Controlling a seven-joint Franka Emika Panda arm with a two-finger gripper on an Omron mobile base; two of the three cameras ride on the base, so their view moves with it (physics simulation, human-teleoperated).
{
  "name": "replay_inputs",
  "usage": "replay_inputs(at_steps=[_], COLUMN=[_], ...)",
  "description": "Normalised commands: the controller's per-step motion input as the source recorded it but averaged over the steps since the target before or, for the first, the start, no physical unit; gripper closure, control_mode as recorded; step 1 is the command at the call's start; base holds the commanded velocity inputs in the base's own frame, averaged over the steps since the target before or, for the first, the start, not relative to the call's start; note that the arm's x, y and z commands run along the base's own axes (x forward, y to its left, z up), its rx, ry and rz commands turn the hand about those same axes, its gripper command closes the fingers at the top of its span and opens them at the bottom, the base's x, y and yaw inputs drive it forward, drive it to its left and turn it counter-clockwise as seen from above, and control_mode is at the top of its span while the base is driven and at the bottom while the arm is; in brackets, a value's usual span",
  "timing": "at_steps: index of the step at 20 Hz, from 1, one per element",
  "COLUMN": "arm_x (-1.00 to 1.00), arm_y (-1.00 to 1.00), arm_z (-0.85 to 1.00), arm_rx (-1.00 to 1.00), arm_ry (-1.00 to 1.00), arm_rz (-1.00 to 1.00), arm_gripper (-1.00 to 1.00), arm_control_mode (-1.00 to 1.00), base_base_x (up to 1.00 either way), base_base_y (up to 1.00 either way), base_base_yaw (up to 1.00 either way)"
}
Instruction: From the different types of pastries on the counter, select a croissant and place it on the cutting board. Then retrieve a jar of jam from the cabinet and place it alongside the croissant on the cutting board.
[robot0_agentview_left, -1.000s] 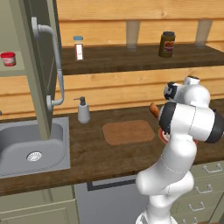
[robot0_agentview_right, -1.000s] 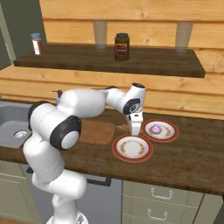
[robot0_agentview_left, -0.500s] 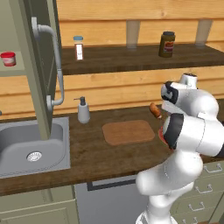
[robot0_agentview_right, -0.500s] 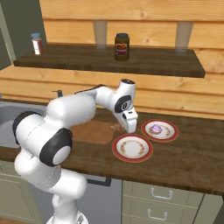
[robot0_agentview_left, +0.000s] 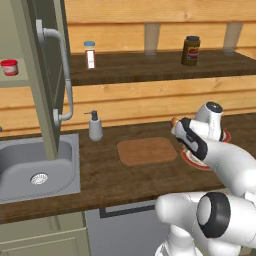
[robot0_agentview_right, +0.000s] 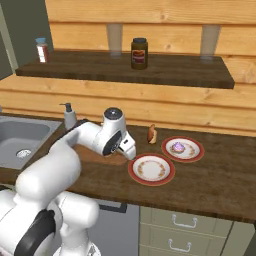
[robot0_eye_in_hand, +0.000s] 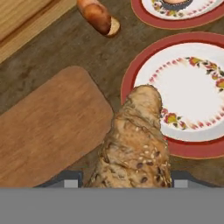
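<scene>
**Croissant in the grip, on its way to the board**

Dark brown plank surface (robot0_agentview_left: 125, 175) runs below a wooden wall shelf, with a grey sink (robot0_agentview_left: 30, 170) at its left end and an olive grey-green wall cabinet (robot0_agentview_left: 25, 75) above it. On the cabinet's pale shelf sits the small squat red jar of jam (robot0_agentview_left: 9, 67), not yet fetched.

From where I stand, the white arm reaches low over the surface, and its end effector (robot0_eye_in_hand: 131, 177) is clamped on the golden-brown, lumpy, seed-flecked croissant (robot0_eye_in_hand: 138, 144). In the hand view the pastry hangs over the rim of the nearer round white plate with a red rim (robot0_eye_in_hand: 192, 94), which looks bare. The flat light brown cutting board with rounded corners (robot0_eye_in_hand: 48, 127) lies just beside that plate, and nothing rests on it.

To do this step well, I would carry the croissant sideways until it is fully above the board, keeping it clear of the plate rim, then lower it towards one half of the wood so room is left for the jar beside it. Letting go only once it is close to the board should stop it rolling.

The finger tips are mostly hidden behind the pastry, so the exact contact is hard to read. A second red-rimmed plate (robot0_agentview_right: 182, 149) holds a purplish pastry (robot0_agentview_right: 177, 147), cut off at the hand view's top. A small brown roll (robot0_agentview_right: 151, 134) lies on the surface near the wall; its type I cannot make out.
</scene>
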Motion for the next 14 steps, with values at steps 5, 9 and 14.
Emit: replay_inputs(at_steps=[5,9,14], arm_x=[0.38,0.62,0.44], arm_y=[0.72,0.22,0.01], arm_z=[0.68,0.17,-0.06], arm_rx=[-0.01,-0.13,-0.19], arm_ry=[0.04,0.01,0.01], arm_rz=[0.34,0.31,0.30], arm_gripper=[1.00,1.00,1.00], arm_control_mode=[-1.00,-1.00,-1.00], base_base_x=[0.00,0.00,0.00], base_base_y=[0.00,0.00,0.00], base_base_yaw=[0.00,0.00,0.00])
